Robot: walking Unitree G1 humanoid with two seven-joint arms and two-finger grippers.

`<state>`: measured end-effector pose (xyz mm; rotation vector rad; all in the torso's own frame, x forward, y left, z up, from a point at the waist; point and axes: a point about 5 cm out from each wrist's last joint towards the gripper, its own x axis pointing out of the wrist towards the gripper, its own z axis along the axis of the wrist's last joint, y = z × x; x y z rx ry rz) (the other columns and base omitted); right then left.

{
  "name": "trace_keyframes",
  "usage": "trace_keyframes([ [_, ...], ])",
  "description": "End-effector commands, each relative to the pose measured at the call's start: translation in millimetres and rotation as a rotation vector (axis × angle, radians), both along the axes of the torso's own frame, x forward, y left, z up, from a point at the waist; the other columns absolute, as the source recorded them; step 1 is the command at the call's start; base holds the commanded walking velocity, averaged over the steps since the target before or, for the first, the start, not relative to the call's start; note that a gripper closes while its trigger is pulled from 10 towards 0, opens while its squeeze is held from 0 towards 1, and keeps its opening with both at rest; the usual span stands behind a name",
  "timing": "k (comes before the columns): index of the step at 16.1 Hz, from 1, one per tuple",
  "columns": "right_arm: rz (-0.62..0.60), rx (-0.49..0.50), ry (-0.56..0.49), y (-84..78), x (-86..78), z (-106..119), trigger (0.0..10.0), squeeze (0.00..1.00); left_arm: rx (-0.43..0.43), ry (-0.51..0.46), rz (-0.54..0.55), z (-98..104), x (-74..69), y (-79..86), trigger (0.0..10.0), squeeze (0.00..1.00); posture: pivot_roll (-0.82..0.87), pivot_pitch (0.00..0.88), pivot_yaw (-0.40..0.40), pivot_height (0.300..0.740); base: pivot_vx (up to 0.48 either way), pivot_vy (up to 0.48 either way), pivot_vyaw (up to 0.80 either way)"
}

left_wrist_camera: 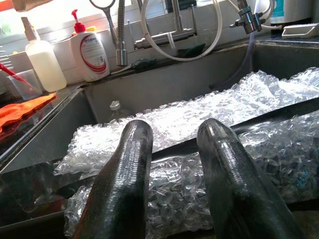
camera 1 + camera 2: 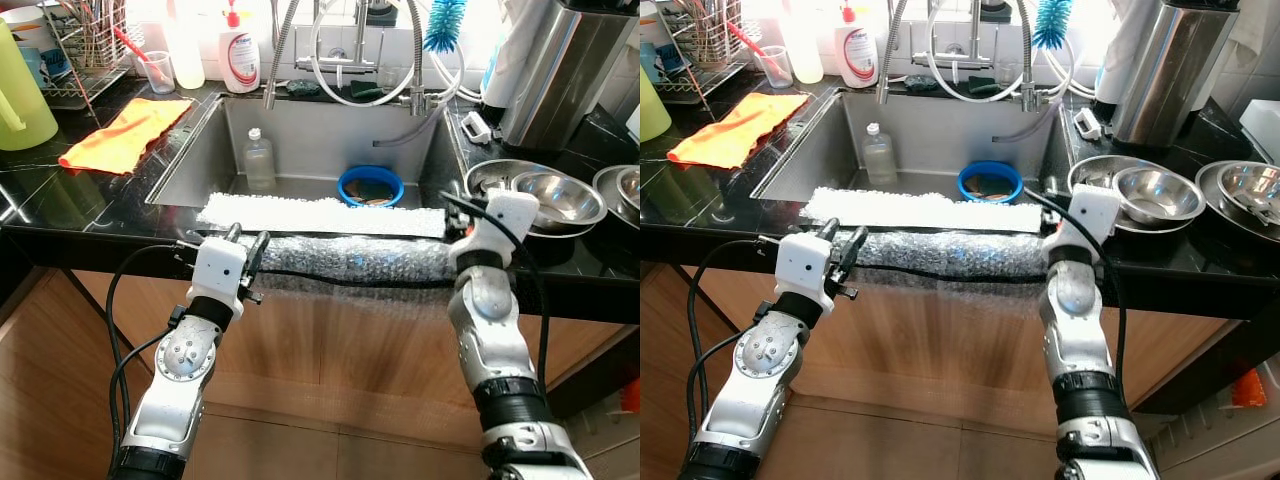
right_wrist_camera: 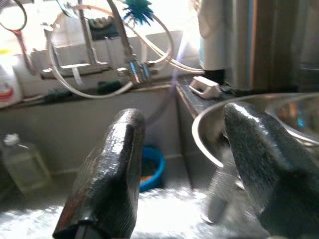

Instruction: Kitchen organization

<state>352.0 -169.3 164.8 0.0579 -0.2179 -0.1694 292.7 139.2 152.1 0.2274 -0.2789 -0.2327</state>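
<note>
A long sheet of bubble wrap (image 2: 330, 240) is draped over the front edge of the steel sink (image 2: 190, 165), part lying inside the basin and part hanging over the black counter (image 2: 80, 215) lip. The left gripper (image 1: 172, 174) is held at the sheet's left end, its fingers (image 1: 124, 179) spread apart just above the plastic. The right gripper (image 3: 179, 169) is positioned at the right end, fingers likewise parted with nothing clamped. In the basin, a clear bottle (image 2: 259, 160) and a blue bowl (image 2: 370, 186) are seen. Steel bowls (image 2: 545, 195) are stacked on the counter beside the right gripper.
</note>
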Motion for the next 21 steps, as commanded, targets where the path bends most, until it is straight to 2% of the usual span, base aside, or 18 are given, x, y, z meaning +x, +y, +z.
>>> trace_keyframes([
  [1, 0.033, 0.014, -0.035, 8.1, 2.1, 10, 10.0, 0.00, 0.020, -0.010, 0.002, 1, 0.5, 0.9, 10.0, 0.00, 0.00, 0.005, -0.010, 0.740, 0.000, 0.000, 0.00],
  [5, 0.039, 0.039, 0.001, 13.0, -7.1, -1, 10.0, 0.00, 0.020, -0.009, 0.003, 1, 0.1, 1.7, 10.0, 0.00, 0.00, 0.005, -0.014, 0.740, 0.000, 0.000, 0.00],
  [7, 0.046, 0.013, -0.043, 12.9, -13.0, 3, 10.0, 0.00, 0.012, -0.018, 0.010, 4, 1.2, 2.4, 10.0, 0.00, 0.00, 0.004, -0.013, 0.740, 0.000, 0.000, 0.00],
  [9, 0.068, -0.028, -0.110, 14.9, -19.8, 13, 10.0, 0.00, -0.026, -0.058, 0.049, 14, 3.5, 6.6, 10.0, 0.00, 0.00, 0.004, -0.013, 0.740, 0.000, 0.000, 0.00],
  [10, 0.075, -0.035, -0.128, 15.3, -27.9, 14, 10.0, 0.00, -0.053, -0.089, 0.075, 22, 4.8, 9.9, 10.0, 0.00, 0.00, 0.000, -0.014, 0.740, 0.000, 0.000, 0.00],
  [14, 0.067, -0.083, -0.159, 15.1, -50.9, 14, 10.0, 0.00, -0.082, -0.120, 0.103, 30, 5.1, 14.6, 10.0, 0.00, -0.01, 0.000, -0.008, 0.740, 0.000, 0.000, 0.00],
  [17, 0.059, -0.099, -0.156, 15.8, -54.1, 14, 10.0, 0.00, -0.083, -0.114, 0.098, 28, 4.8, 13.2, 10.0, 0.00, -0.01, 0.000, -0.005, 0.740, 0.000, 0.238, 0.00],
  [21, 0.069, -0.084, -0.167, 19.8, -50.5, 20, 10.0, 0.00, -0.074, -0.113, 0.099, 29, 6.0, 16.4, 10.0, 0.00, -0.01, 0.000, -0.004, 0.740, 0.000, 0.365, -0.78],
])
